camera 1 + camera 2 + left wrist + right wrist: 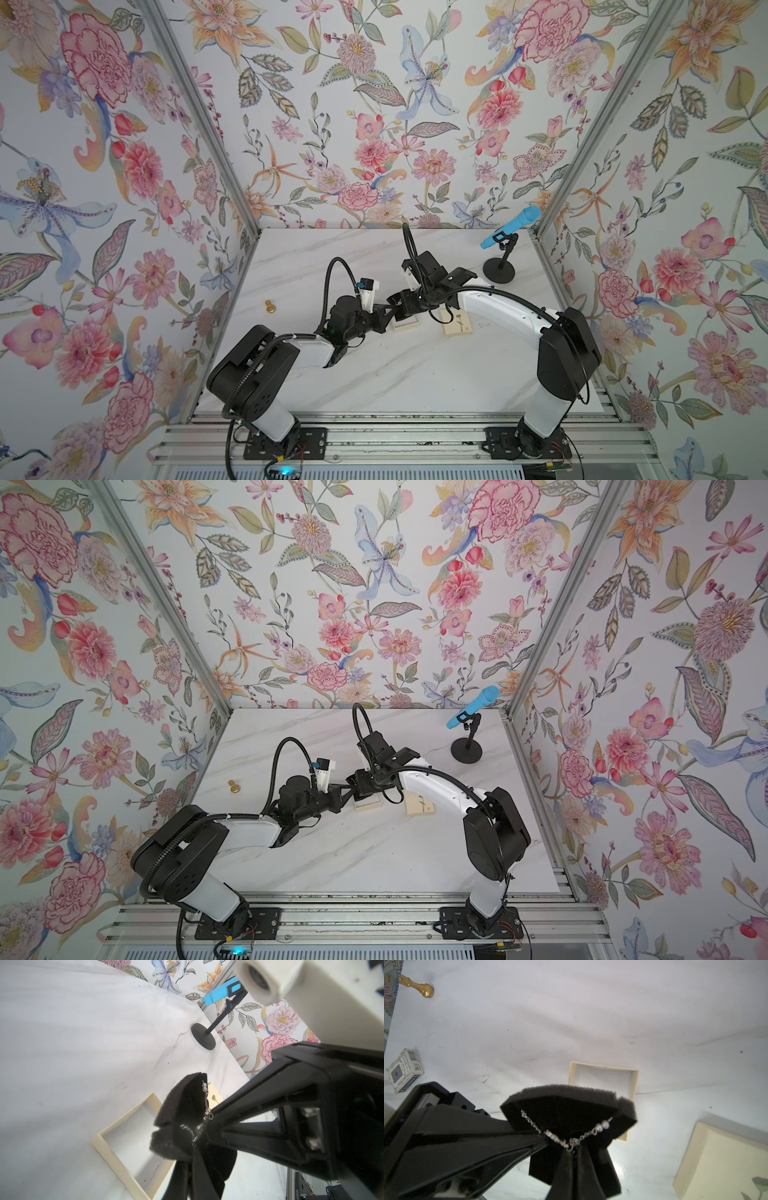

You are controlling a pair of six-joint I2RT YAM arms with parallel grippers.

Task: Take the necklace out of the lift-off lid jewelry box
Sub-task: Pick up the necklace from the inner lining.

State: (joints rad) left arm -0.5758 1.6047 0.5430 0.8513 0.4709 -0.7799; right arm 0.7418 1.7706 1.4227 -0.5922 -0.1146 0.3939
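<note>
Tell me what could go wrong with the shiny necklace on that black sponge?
1. The necklace is hooked over the edges of the foam, which is bent and lifted out of the box. A hard pull could snap the thin chain or drag the foam along.
2. The left gripper and right gripper pinch at almost the same spot, so they might bump and knock the chain loose.

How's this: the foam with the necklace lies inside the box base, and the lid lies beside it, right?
No. The foam with the necklace is held up out of the base, which sits empty, as the right wrist view shows. The lid does lie beside it.
</note>
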